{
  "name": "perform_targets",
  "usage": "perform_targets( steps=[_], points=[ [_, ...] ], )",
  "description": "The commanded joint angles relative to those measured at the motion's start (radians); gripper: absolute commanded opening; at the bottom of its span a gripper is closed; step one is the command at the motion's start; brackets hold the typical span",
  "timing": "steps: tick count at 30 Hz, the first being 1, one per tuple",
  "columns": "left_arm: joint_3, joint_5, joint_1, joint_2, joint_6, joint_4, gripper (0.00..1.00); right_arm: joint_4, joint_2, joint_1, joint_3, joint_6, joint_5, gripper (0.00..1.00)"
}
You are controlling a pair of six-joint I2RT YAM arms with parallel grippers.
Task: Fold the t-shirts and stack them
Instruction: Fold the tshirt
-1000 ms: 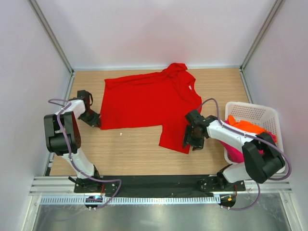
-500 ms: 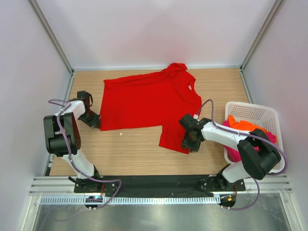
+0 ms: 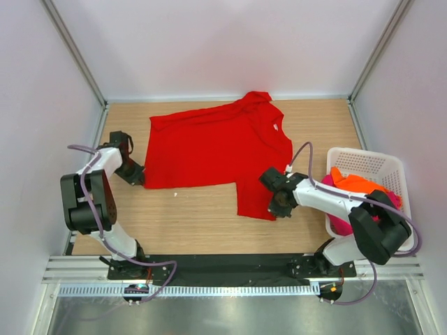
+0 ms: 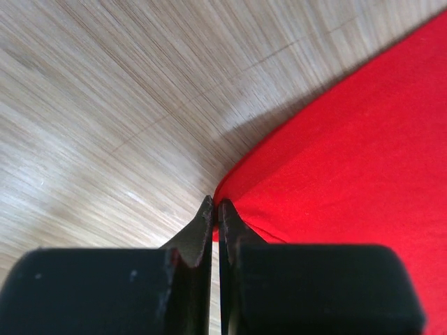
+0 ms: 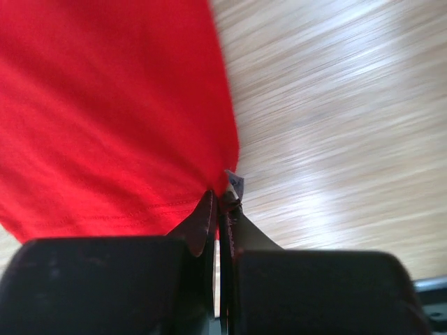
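The red t-shirt (image 3: 209,150) was spread flat on the surface (image 3: 195,230), its long axis running left to right across the top view, with the hem to the left and the collar and label to the right. One sleeve pointed to the far side and the other hung toward the arms.

The left pincer (image 3: 137,176) was seen closed at the near hem corner. In its wrist view the jaws were pressed together with the rounded cloth edge nipped at their tips (image 4: 216,209). The right pincer (image 3: 278,206) was likewise closed, on the near outer corner of the near sleeve. Its wrist view showed the stitched sleeve edge drawn in between the shut jaws (image 5: 222,202).

Both grips were thus set along the near side of the garment, one at each end of its long axis, and the body of the cloth lay beyond them, toward the far side and between them. A lift of both gripped corners off the surface, with the cloth held stretched in the air, was judged the likely next move. Even lifting would be called for, the sleeve corner lying nearer the arms than the hem corner.

The orange t-shirt (image 3: 356,183) and the magenta t-shirt (image 3: 339,222) were left bunched in the white basket (image 3: 363,151) at the right, well apart from the red one.
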Motion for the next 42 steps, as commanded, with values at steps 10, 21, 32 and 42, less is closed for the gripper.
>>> perform_targets(
  steps=[10,21,32,42],
  points=[
    [0.084,0.028,0.002,-0.395,0.092,-0.058,0.0,-0.203,-0.248,-0.153,0.489,-0.403,0.32,0.01],
    [0.466,-0.004,-0.105,-0.656,0.219,-0.189,0.0,-0.124,-0.476,-0.162,0.908,-0.672,0.23,0.01],
    [1.006,-0.147,-0.302,-0.658,0.351,-0.163,0.0,-0.11,-0.535,-0.162,1.311,-0.873,0.107,0.01],
    [1.146,-0.202,-0.369,-0.725,0.431,-0.033,0.0,-0.006,-0.495,-0.162,1.542,-0.973,-0.017,0.01]
  ],
)
